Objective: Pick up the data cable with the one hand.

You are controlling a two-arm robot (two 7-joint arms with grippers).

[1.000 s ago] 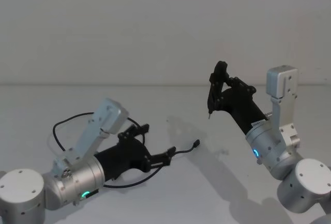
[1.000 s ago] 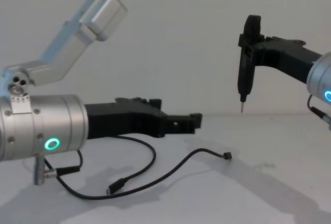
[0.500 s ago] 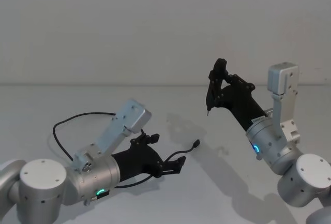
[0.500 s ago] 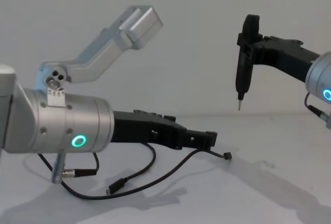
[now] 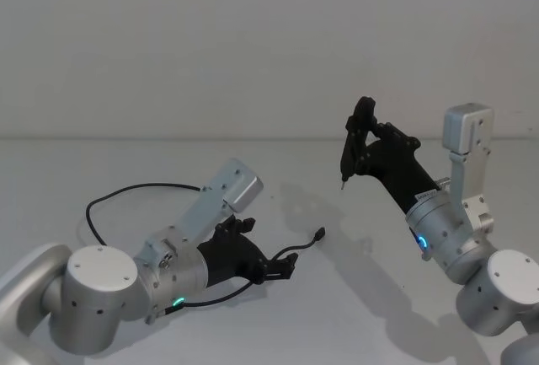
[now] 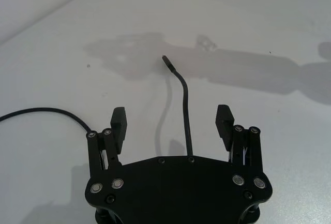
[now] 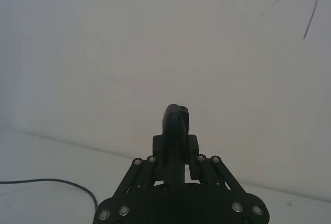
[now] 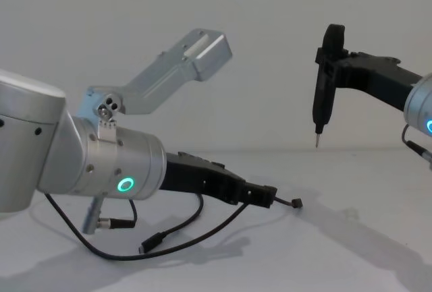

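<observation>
Now the left gripper (image 6: 171, 115), spread wide, straddles the data cable (image 6: 186, 125), which runs straight out between its fingers, while the right gripper (image 8: 334, 63), well apart, clamps a dark pointed tool (image 8: 322, 96).

silver arms (image 5: 99, 296) with glowing rings (image 8: 125, 185) and black jaws.

Left gripper (image 5: 263, 251) reached low and forward, its fingers spread wide apart. Right gripper (image 5: 364, 140) hung raised, fingers closed.
</observation>
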